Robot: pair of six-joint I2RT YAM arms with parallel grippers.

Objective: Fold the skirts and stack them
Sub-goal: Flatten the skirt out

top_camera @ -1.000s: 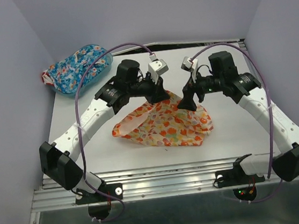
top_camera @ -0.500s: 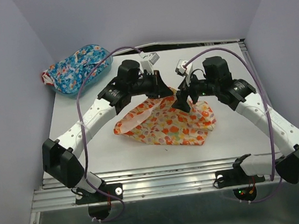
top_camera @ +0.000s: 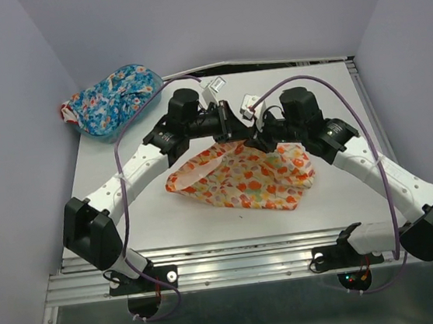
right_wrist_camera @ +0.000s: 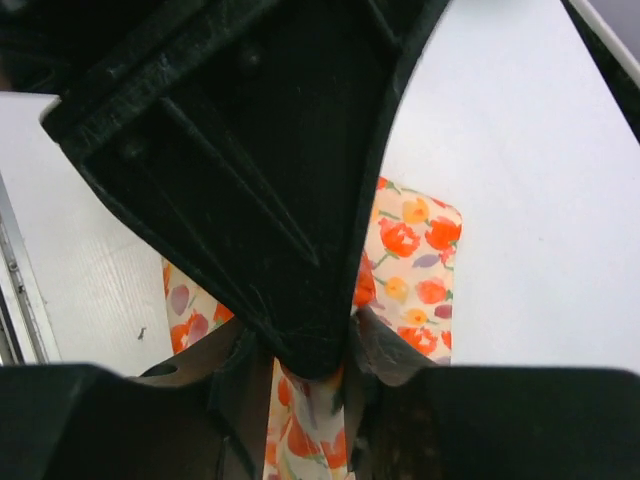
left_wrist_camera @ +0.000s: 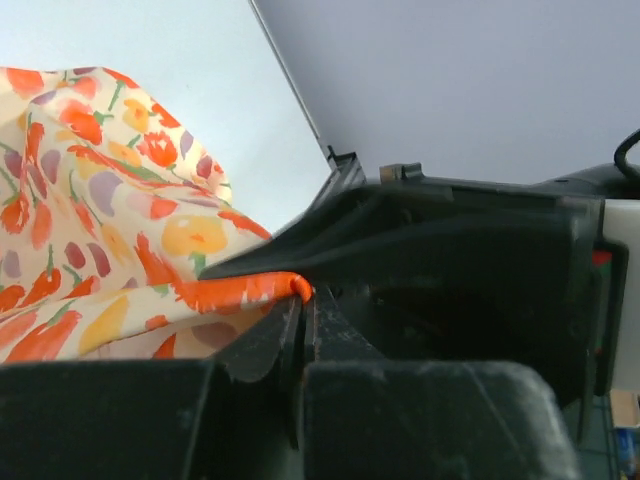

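Note:
The cream-yellow skirt (top_camera: 242, 179) with orange-red flowers lies partly folded in the middle of the table. Its far edge is lifted where both grippers meet. My left gripper (top_camera: 244, 133) is shut on that orange hem (left_wrist_camera: 285, 287), its jaws pressed together (left_wrist_camera: 302, 297). My right gripper (top_camera: 261, 137) has come in from the right. Its jaws (right_wrist_camera: 305, 365) stand close on both sides of the left gripper's fingertip (right_wrist_camera: 250, 200) and the same fabric (right_wrist_camera: 300, 430). The blue skirt (top_camera: 111, 96) lies bunched in the basket at the far left.
The translucent blue basket (top_camera: 154, 84) sits at the table's far left corner, against the grey wall. White tabletop (top_camera: 336, 109) shows around the cream skirt. A metal rail (top_camera: 235, 254) runs along the near edge by the arm bases.
My right gripper moved left to meet the left gripper and closed from wide open around the lifted hem. The left gripper carried the hem slightly right. The skirt's right side shifted slightly right.

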